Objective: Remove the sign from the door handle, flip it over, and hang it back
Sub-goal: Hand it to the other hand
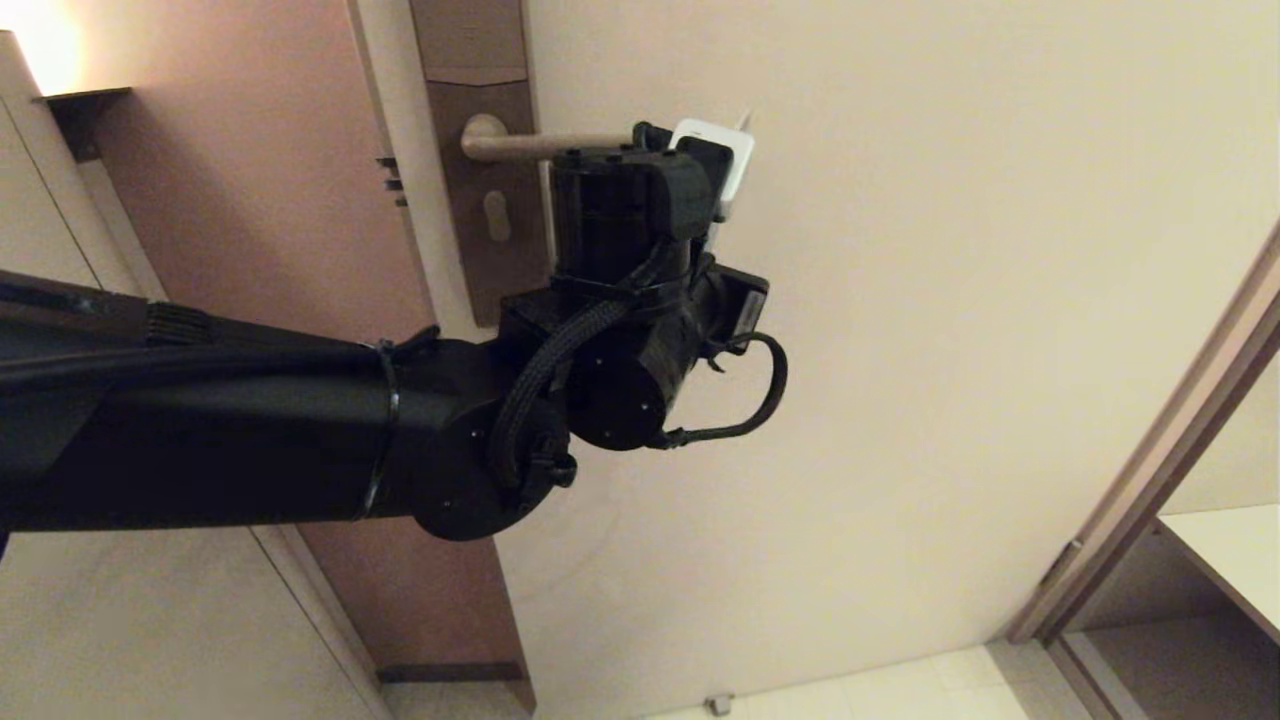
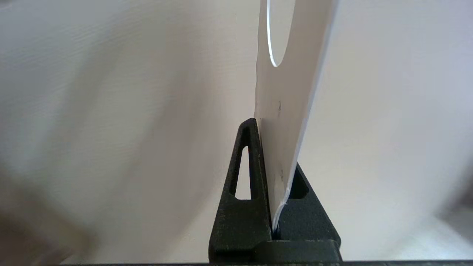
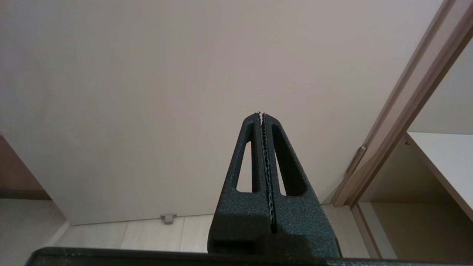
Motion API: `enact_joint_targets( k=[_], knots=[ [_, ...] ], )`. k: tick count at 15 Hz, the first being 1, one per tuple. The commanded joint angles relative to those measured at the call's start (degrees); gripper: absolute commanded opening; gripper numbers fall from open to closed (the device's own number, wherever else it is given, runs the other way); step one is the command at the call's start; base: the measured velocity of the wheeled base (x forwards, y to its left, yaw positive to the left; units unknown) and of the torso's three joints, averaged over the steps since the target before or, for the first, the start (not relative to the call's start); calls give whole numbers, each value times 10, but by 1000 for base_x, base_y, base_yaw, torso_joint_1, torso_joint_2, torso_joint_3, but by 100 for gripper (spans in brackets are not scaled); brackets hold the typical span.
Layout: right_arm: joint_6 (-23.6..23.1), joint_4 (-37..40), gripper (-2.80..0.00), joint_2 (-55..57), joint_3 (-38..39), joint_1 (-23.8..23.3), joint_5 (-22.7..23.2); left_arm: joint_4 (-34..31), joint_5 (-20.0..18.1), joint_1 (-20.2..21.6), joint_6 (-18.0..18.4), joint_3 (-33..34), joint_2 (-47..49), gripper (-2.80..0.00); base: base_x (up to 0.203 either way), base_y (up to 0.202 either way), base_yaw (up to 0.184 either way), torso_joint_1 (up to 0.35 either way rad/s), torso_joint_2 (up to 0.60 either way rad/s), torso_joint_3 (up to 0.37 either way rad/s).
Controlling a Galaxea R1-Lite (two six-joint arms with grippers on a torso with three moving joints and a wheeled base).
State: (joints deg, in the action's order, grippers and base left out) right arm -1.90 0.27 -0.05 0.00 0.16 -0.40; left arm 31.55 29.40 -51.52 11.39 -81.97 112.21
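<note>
My left gripper (image 1: 690, 150) is raised to the free end of the door handle (image 1: 540, 146), a bronze-grey rod on a tall brown lock plate (image 1: 478, 90). It is shut on the sign (image 1: 735, 152), of which only a thin white edge shows in the head view. In the left wrist view the gripper (image 2: 275, 147) pinches the sign (image 2: 292, 92) by its lower end, white face showing. Only the pale door shows through its oval hole (image 2: 281, 33); the handle is not in it. My right gripper (image 3: 261, 115) is shut and empty, low, facing the door.
The pale door (image 1: 950, 300) fills the view. A small thumb-turn (image 1: 497, 215) sits below the handle. A brown door frame (image 1: 1150, 460) and a white shelf (image 1: 1235, 560) are at the right. A grey door stop (image 3: 168, 218) sits on the tiled floor.
</note>
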Motion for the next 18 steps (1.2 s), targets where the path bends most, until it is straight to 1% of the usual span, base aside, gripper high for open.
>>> enact_joint_targets(
  k=[1,2,3,5,6,7,9,10,11,12,13,14,16,18],
  knots=[
    [0,0,-280,0,0,0,1,2,-26,-16,-1,2,-10,-280,0,0,0,0,0,0],
    [0,0,-280,0,0,0,1,1,-60,-27,-3,6,-16,-280,0,0,0,0,0,0],
    [0,0,-280,0,0,0,1,1,-105,-37,-4,17,-25,-280,0,0,0,0,0,0],
    [0,0,-280,0,0,0,0,2,-216,-48,-7,46,-45,-280,0,0,0,0,0,0],
    [0,0,-280,0,0,0,0,2,-279,-50,-12,63,-57,-280,0,0,0,0,0,0],
    [0,0,-280,0,0,0,1,2,-346,-48,-23,86,-71,-280,0,0,0,0,0,0],
    [0,0,-280,0,0,0,0,3,-472,-35,-62,136,-107,-280,0,0,0,0,0,0],
    [0,0,-280,0,0,0,1,3,-524,-30,-85,163,-129,-280,0,0,0,0,0,0],
    [0,0,-280,0,0,0,0,3,-566,-24,-111,192,-149,-280,0,0,0,0,0,0],
    [0,0,-280,0,0,0,1,3,-600,-17,-131,221,-165,-280,0,0,0,0,0,0],
    [-1,0,-280,0,0,0,0,5,-614,-11,-137,251,-173,-280,0,0,0,0,0,0],
    [-1,0,-280,0,0,0,1,14,-619,-7,-141,281,-181,-280,0,0,0,0,0,0],
    [-1,0,-280,0,0,0,1,64,-623,-3,-154,334,-191,-280,0,0,0,0,0,0],
    [-2,0,-280,0,0,0,1,106,-624,17,-172,364,-199,-280,0,0,0,0,0,0]
  ],
)
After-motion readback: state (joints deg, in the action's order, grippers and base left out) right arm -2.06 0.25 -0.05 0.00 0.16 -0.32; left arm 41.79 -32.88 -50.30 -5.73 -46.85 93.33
